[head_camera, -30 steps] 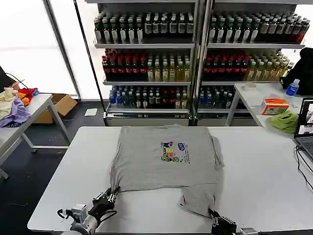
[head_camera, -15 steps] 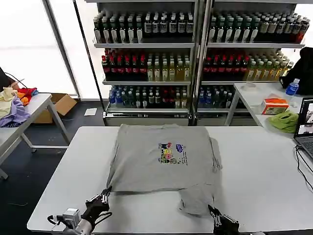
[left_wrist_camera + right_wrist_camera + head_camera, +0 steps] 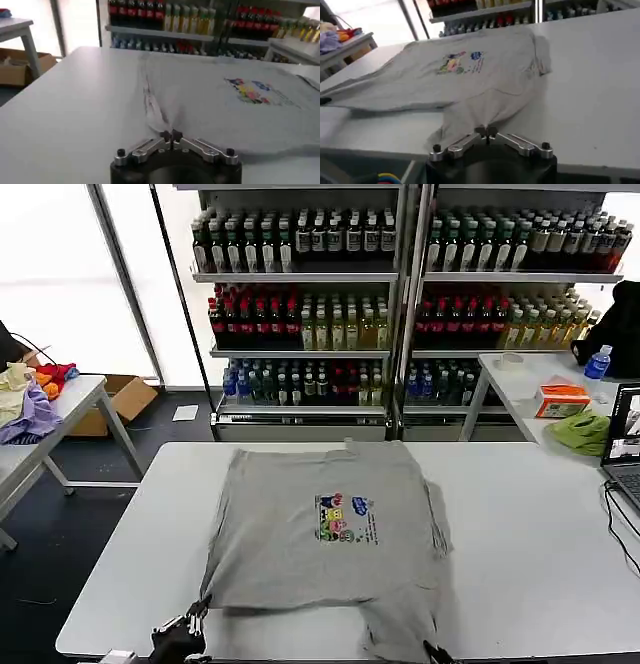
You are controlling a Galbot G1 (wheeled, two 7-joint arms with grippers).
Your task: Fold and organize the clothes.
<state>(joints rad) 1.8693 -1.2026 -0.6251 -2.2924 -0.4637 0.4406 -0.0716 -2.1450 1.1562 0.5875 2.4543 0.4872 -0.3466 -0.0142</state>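
The shirt lies flat on the table, stretching away from both grippers: left gripper and right gripper each pinch 1 near-edge hem corner.

You see light grey shirt with small multicoloured print; white tabletop; black end effectors.
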